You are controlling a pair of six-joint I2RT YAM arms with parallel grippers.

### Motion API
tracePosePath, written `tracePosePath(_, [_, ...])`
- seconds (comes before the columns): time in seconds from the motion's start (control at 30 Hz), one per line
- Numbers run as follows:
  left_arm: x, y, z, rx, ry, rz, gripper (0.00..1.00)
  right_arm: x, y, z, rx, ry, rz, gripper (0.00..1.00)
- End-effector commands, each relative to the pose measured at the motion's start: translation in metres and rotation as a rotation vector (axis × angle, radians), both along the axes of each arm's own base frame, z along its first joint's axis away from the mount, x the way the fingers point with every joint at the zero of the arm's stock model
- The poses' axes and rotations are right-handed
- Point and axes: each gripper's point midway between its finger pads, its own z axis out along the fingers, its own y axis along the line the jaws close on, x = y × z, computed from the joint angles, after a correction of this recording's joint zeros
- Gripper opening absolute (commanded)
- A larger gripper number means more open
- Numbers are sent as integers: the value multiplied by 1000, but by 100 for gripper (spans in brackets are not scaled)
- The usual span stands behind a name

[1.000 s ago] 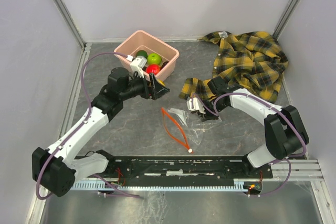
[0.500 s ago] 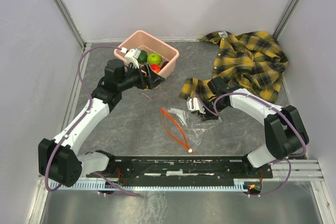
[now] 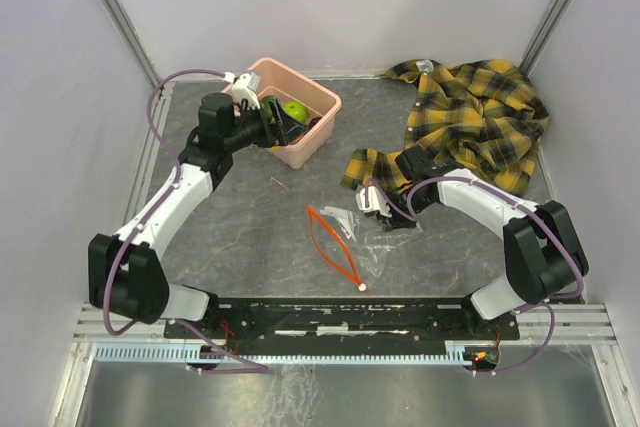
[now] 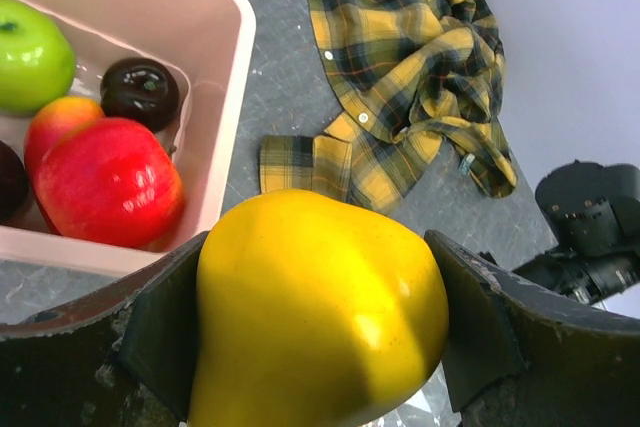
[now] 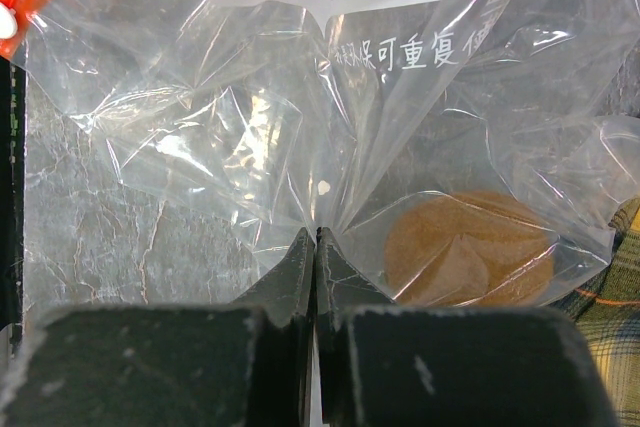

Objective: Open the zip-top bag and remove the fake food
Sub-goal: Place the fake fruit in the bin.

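The clear zip-top bag (image 3: 362, 229) lies mid-table, its orange-red zip strip (image 3: 330, 244) gaping open toward the left. My right gripper (image 3: 383, 209) is shut, pinching the bag's plastic (image 5: 250, 137); a brown fake food piece (image 5: 468, 247) is still inside the bag. My left gripper (image 3: 287, 124) is shut on a yellow pear-like fruit (image 4: 315, 312) and holds it over the near rim of the pink tub (image 3: 317, 137). In the tub lie a light green apple (image 4: 30, 55), a red fruit (image 4: 105, 182) and a dark brown fruit (image 4: 140, 90).
A yellow-and-black plaid shirt (image 3: 480, 122) is heaped at the back right, one sleeve reaching to my right gripper. Grey walls enclose the table on three sides. The arm rail (image 3: 350, 319) runs along the near edge.
My left arm has swung back and left, carrying the yellow fruit from just in front of the pink tub to over its near rim. The right gripper and the bag have not moved.
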Motion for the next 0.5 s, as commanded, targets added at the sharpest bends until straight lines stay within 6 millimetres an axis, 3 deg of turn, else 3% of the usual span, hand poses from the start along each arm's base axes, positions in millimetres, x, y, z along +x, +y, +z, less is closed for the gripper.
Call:
tracePosePath(0.0, [25,-2,25,-12,-84,-1,37,-1,2,6,26,-12,16,4])
tracePosePath(0.23, [56,-3,16,10,-58,23,37,-2,2,6,25,-11,17,4])
tracePosePath(0.47, [77,-5,-8,43,5,34,41,-2,2,5,25,-11,19,4])
